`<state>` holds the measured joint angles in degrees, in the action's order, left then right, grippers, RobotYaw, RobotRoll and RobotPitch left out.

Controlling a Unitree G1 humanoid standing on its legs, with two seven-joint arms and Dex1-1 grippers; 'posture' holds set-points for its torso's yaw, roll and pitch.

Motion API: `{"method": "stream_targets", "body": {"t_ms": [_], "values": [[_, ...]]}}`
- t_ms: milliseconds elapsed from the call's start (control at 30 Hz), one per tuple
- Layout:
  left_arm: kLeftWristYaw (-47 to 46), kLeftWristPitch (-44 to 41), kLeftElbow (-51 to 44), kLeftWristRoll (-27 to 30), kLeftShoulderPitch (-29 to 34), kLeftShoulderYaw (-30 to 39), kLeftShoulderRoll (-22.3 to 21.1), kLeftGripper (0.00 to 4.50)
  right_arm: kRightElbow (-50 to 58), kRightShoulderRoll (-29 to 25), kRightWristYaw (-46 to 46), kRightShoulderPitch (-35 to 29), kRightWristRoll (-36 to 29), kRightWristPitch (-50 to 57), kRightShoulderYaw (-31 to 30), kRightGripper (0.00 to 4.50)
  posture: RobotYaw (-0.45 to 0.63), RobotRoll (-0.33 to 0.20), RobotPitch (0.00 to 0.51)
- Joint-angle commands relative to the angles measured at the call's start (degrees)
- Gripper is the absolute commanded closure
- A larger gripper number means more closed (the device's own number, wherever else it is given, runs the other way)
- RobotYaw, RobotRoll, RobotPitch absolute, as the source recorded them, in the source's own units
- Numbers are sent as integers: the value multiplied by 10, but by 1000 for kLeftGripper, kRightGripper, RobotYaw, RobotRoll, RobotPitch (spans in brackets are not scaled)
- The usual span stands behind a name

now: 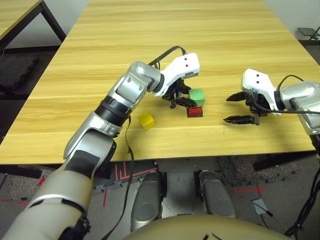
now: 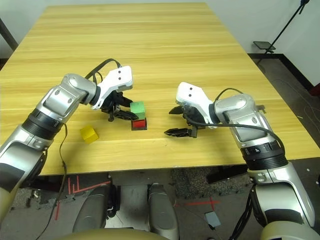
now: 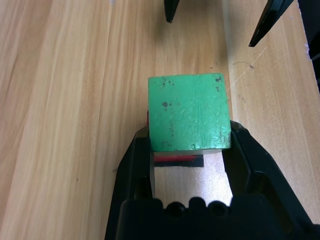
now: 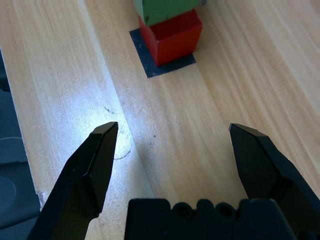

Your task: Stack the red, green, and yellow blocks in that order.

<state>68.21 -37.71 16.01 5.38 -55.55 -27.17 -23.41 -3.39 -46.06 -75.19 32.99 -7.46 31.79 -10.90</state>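
L fingers (image 3: 142, 165) squeeze the green block (image 3: 189, 112) from both sides. Green sits on the red block (image 1: 195, 111), w/ red on a black patch (image 4: 150, 67), mid frame in the eye views. R gripper (image 1: 239, 107) is just right of the stack, not touching, fingers spread wide w/ nothing in them. Yellow block (image 1: 147, 120) lies alone on the bench (image 1: 150, 40), lower left of the stack.

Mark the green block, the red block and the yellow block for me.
green block (image 1: 197, 95), left eye view, its top face.
red block (image 4: 172, 39), right wrist view, its front face, under the green one.
yellow block (image 1: 147, 120), left eye view, its top, alone on the table.
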Motion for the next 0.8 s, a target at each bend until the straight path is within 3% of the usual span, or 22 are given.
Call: {"method": "stream_targets", "body": {"t_ms": [33, 367, 800], "values": [[0, 15, 20, -7, -4, -1, 8, 2456, 9, -8, 4, -6, -8, 5, 2, 0, 110, -60, 93], [-1, 45, 56, -18, -1, 3, 17, 2456, 9, -11, 8, -6, -13, 3, 0, 0, 105, -62, 97], [-3, 30, 31, -13, 7, 12, 22, 2456, 9, -11, 6, -5, -13, 6, -3, 0, 109, -65, 106]]}}
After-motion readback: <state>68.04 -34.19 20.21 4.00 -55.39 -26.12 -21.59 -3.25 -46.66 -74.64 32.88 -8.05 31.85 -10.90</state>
